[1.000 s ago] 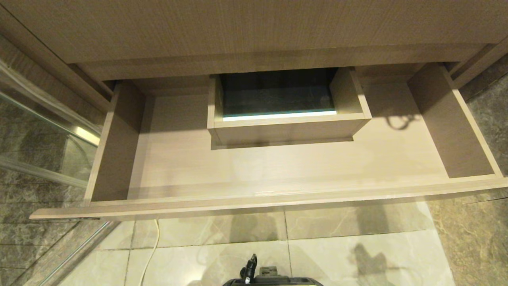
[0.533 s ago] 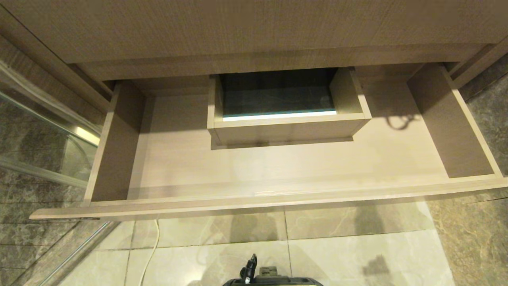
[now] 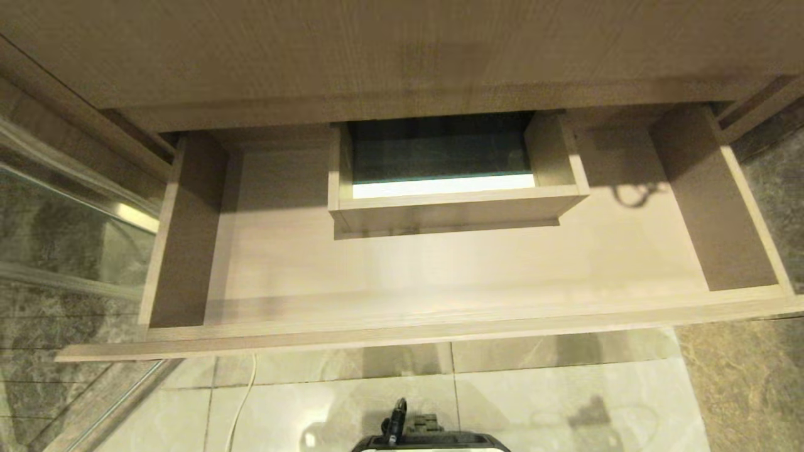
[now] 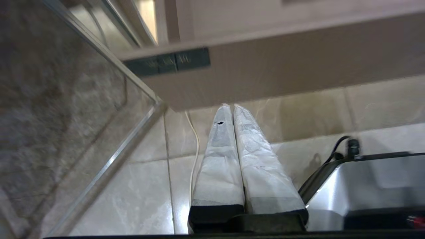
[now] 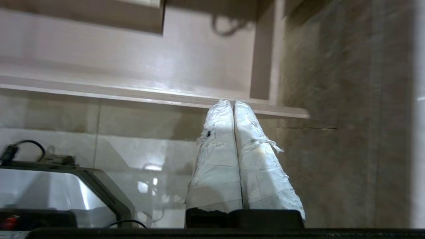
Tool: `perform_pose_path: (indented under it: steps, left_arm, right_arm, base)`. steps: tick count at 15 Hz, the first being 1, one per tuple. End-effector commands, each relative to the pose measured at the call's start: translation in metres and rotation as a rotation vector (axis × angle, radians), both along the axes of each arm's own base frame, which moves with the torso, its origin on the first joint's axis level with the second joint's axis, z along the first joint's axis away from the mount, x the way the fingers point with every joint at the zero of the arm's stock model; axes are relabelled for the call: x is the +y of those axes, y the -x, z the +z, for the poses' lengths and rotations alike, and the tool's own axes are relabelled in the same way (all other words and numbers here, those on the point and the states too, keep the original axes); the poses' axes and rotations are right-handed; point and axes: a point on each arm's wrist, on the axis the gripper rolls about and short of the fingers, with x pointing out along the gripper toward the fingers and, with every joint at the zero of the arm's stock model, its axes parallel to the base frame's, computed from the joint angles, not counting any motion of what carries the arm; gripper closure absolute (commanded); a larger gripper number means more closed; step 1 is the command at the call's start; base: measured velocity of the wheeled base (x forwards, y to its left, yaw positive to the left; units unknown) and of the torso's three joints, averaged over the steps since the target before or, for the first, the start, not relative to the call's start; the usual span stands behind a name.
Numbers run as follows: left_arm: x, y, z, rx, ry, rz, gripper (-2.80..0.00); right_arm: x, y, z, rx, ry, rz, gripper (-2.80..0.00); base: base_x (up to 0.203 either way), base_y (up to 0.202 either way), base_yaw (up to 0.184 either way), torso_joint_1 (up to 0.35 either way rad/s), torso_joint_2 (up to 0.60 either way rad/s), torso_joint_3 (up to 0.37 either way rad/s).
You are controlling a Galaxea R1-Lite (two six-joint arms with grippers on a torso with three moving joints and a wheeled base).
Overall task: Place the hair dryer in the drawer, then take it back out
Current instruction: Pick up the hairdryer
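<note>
standing pulled out, empty: drawer [image 3: 440,276]. hanging below its front, pressed together, holding nothing: left gripper [image 4: 231,107], right gripper [image 5: 231,102]. hair dryer not showing.

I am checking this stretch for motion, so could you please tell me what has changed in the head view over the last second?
The right gripper rose outside this view, and the camera moved: the whole picture slid slightly down, so the wide light-brown wood-grain drawer sits a little lower in frame. The drawer itself stays pulled open, with nothing lying on its floor, and its boxed rectangular cutout looks unchanged. Nothing was grasped or released; no hair dryer shows in any view.
</note>
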Motion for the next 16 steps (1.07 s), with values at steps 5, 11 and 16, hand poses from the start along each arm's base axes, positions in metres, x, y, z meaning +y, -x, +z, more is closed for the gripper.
perform_pose_path:
  steps: [5, 11, 16]
  left_arm:
    - [0.0, -0.0001, -0.0008, 0.003, 0.0, 0.0, 0.0]
    - [0.0, -0.0001, -0.0008, 0.003, 0.0, -0.001, 0.0]
    - [0.0, -0.0001, -0.0008, 0.003, 0.0, -0.001, 0.0]
  right_arm:
    - [0.0003, 0.0057, -0.0017, -0.013, 0.005, -0.001, 0.0]
    - [0.0004, 0.0046, -0.0011, -0.016, 0.008, -0.004, 0.0]
    - [0.0007, 0.0045, -0.0002, -0.025, 0.009, -0.015, 0.0]
  base:
    - [0.0, 0.0, 0.0, 0.187, -0.52, -0.166]
    - [0.0, 0.0, 0.0, 0.164, -0.48, -0.22]
    - [0.0, 0.0, 0.0, 0.369, -0.5, -0.244]
